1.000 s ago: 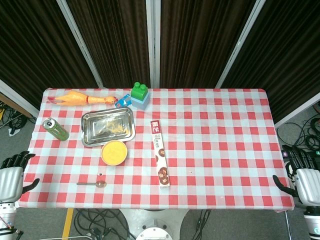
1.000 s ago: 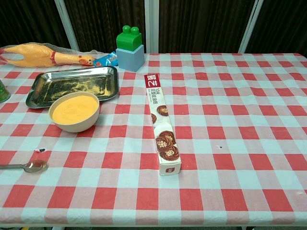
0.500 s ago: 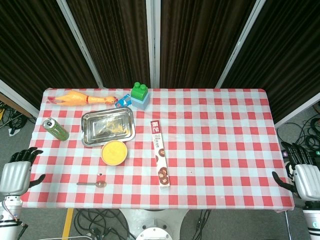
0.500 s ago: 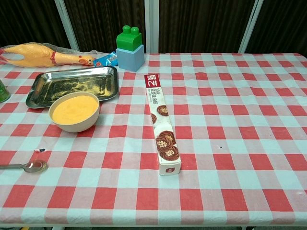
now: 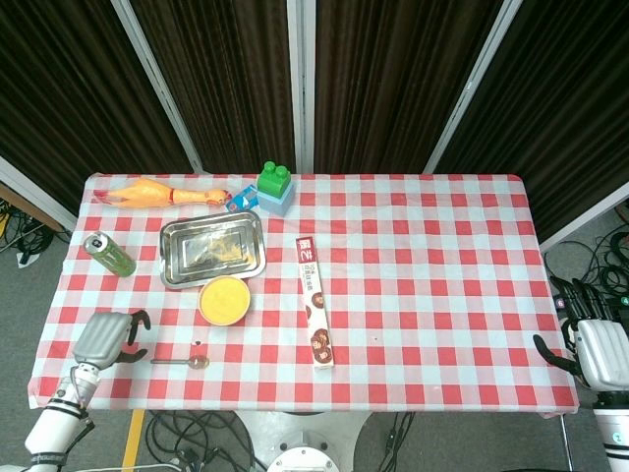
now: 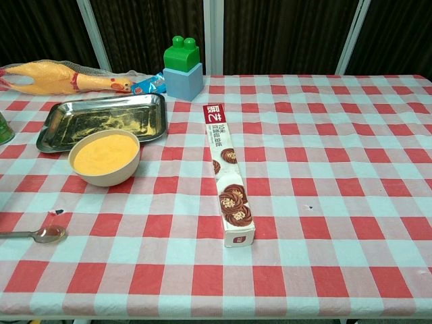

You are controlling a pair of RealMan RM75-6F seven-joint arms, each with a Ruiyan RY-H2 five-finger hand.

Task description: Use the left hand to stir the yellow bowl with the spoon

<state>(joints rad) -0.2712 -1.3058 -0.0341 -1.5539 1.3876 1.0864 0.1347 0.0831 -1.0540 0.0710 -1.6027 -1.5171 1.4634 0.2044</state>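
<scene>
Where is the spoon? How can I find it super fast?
Start at the yellow bowl on the checked table, then look toward the near edge, slightly left. The spoon lies flat there, alone on the cloth, beside the left hand. It is the only thin, shiny metal thing with a small round end.

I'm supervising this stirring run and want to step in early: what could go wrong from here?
The spoon lies flat on the tablecloth, so the left hand, now just beside its handle end, may push it away or bunch the cloth instead of lifting it. The yellow bowl looks full nearly to its rim, so stirring could spill it or slide it into the metal tray right behind.
</scene>
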